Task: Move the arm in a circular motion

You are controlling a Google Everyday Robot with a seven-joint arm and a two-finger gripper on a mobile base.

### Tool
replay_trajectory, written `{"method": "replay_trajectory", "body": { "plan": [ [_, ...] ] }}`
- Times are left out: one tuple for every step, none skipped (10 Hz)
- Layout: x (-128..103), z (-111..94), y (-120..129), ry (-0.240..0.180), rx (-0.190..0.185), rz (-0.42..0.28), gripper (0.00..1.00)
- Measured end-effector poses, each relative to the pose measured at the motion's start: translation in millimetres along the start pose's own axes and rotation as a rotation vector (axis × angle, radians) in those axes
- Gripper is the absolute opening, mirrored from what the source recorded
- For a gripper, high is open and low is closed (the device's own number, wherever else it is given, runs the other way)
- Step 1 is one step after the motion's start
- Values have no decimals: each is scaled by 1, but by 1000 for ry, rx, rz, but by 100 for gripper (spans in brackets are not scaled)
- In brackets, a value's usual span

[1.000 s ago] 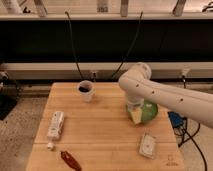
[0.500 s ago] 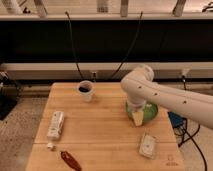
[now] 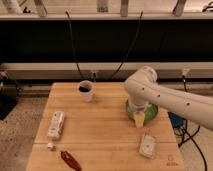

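Observation:
The arm (image 3: 165, 97) is large, glossy and white. It reaches in from the right edge over the right side of the wooden table (image 3: 105, 130). Its bulbous joint (image 3: 141, 85) sits above a green bowl (image 3: 152, 112). From that joint a short segment points down to the gripper (image 3: 139, 119), a pale yellowish tip hanging just over the front left rim of the bowl. The arm hides much of the bowl.
A white cup of dark liquid (image 3: 86, 91) stands at the back of the table. A white packet (image 3: 55, 125) lies at the left. A red-brown packet (image 3: 70, 160) lies at the front left. A small white packet (image 3: 147, 146) lies at the front right. Black cables hang behind.
The arm's joint has shifted a little to the right and slightly down. The table items have not moved.

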Motion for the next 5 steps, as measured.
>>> {"method": "replay_trajectory", "body": {
  "plan": [
    [3,1,2,-1,-2,6,80],
    [1,2,3,-7,-5,14,80],
    [-4,2,2,-13,-5,24,80],
    [-4,3,3,-15,-6,33,80],
    [-1,4,4,-16,-10,44,80]
  ]
}}
